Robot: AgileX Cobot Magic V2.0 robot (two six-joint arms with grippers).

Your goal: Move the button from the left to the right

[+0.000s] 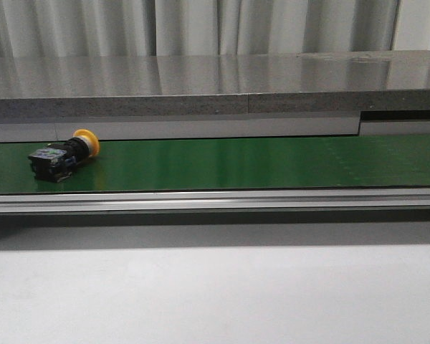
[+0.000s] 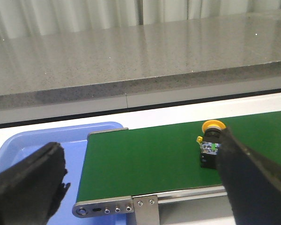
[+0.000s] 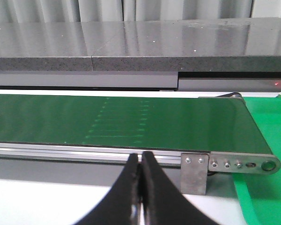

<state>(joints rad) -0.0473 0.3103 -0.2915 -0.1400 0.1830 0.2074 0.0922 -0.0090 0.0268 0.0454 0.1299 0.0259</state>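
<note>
The button (image 1: 63,154) lies on its side on the green belt (image 1: 258,163), partly hidden behind one finger of the wide-spread left gripper (image 2: 140,187); the right gripper (image 3: 140,187) is pressed closed, empty.

Soft, even indoor light fills all three views, laying pale glare streaks on the grey stone ledge (image 1: 215,82) and a faint sheen on the green belt (image 1: 258,163), while the dark fingers (image 2: 253,183) nearest each wrist camera blur out of focus and the front view looks slightly grainy.
</note>
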